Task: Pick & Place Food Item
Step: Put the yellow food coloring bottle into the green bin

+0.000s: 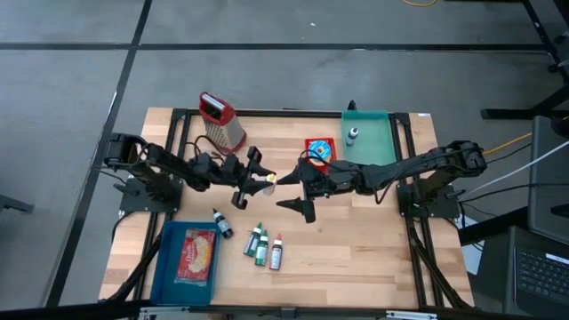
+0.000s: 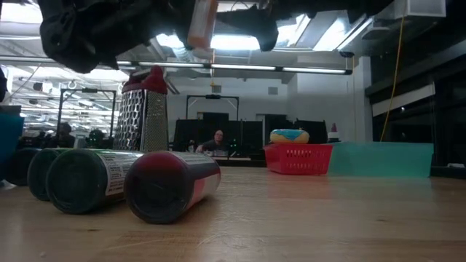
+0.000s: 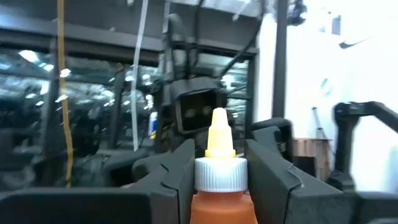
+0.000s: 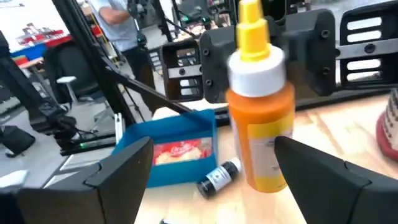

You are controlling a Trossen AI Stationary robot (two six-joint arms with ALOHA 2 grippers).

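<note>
An orange sauce bottle point(image 3: 219, 186) with a white cap and a yellow nozzle hangs above the table's middle, with my left gripper point(image 1: 252, 180) shut on it. In the low view the bottle point(image 2: 202, 22) shows near the top edge. My right gripper point(image 1: 296, 193) stands open just to the right of the bottle point(image 1: 266, 180), facing it. In the right wrist view the bottle point(image 4: 258, 124) stands upright a little beyond my right gripper point(image 4: 224, 180). Whether one of its fingers point(image 4: 329, 177) touches the bottle I cannot tell. My left gripper pinches the bottle's orange body just under the white cap point(image 3: 219, 198) between its two fingers point(image 3: 177, 180). The fingers come from the table's left, slanting a little upward. The bottle stands upright, nozzle up, lifted clear of the table.
A steel grater point(image 1: 220, 120) stands at the far left. A red basket point(image 1: 320, 149) and a teal tray point(image 1: 378, 142) holding a small bottle sit at the far right. Near the front lie a blue tray point(image 1: 169, 267) with a food packet and several small bottles point(image 1: 262, 247).
</note>
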